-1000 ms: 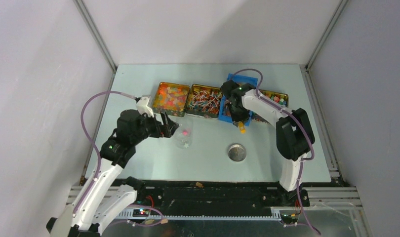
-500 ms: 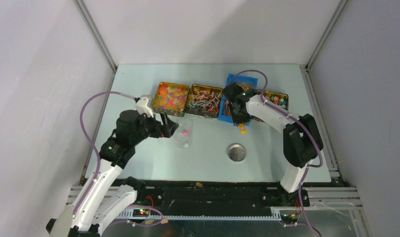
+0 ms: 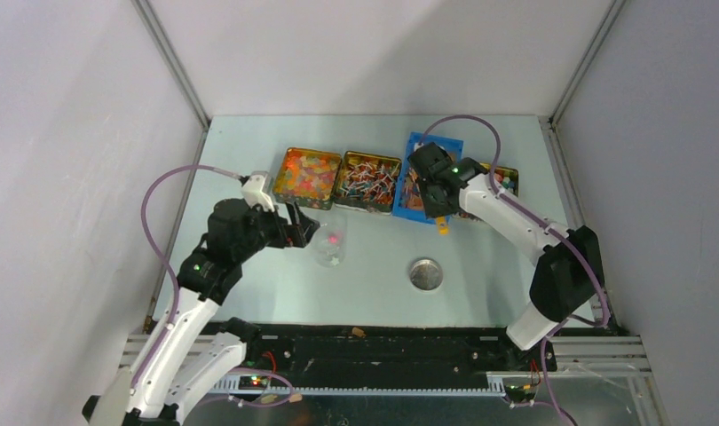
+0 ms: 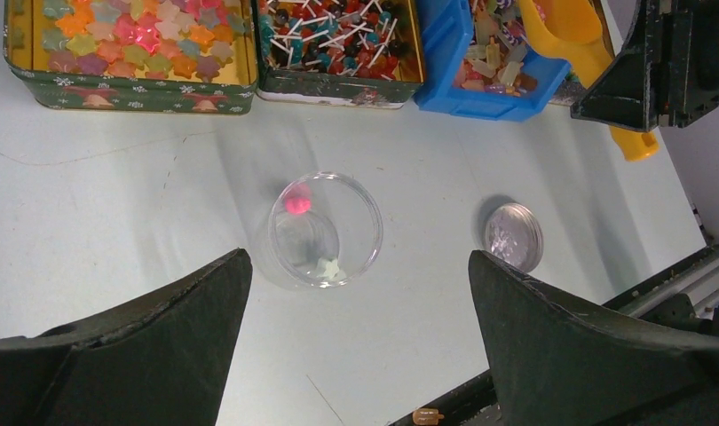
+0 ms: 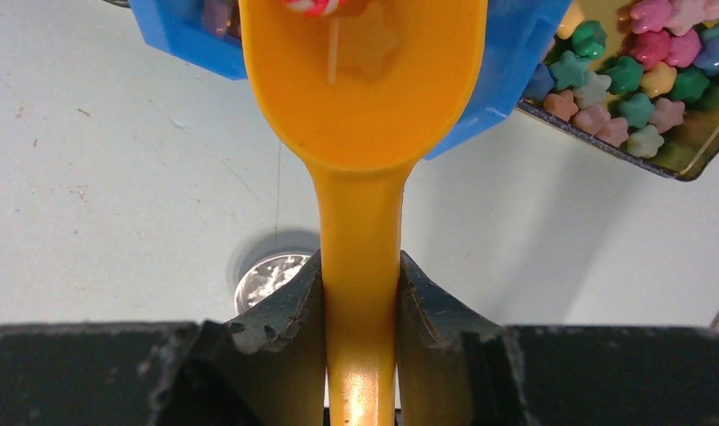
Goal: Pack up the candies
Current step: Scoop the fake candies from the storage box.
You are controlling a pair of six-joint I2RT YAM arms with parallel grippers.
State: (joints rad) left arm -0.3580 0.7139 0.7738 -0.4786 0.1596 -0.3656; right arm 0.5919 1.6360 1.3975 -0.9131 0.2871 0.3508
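Observation:
The candies fill four containers at the back: a tin of star gummies [image 3: 307, 175], a tin of lollipops [image 3: 367, 182], a blue bin [image 3: 412, 197] and a tin of star sweets [image 5: 644, 98]. My right gripper [image 5: 360, 266] is shut on the handle of the orange scoop [image 5: 360, 89]. The scoop's bowl is over the blue bin's near edge, with a lollipop and a star piece in it. A clear jar [image 4: 325, 229] stands on the table with a pink candy and a pale star inside. My left gripper [image 4: 358, 257] is open, just short of the jar.
The round silver lid [image 3: 425, 273] lies on the table, right of the jar and in front of the blue bin. A small orange piece [image 4: 427, 415] lies on the table's near edge. Walls enclose the table on three sides.
My right arm's elbow has swung out to the right, and the gripper with the scoop has risen a little at the blue bin. The left arm has not moved.

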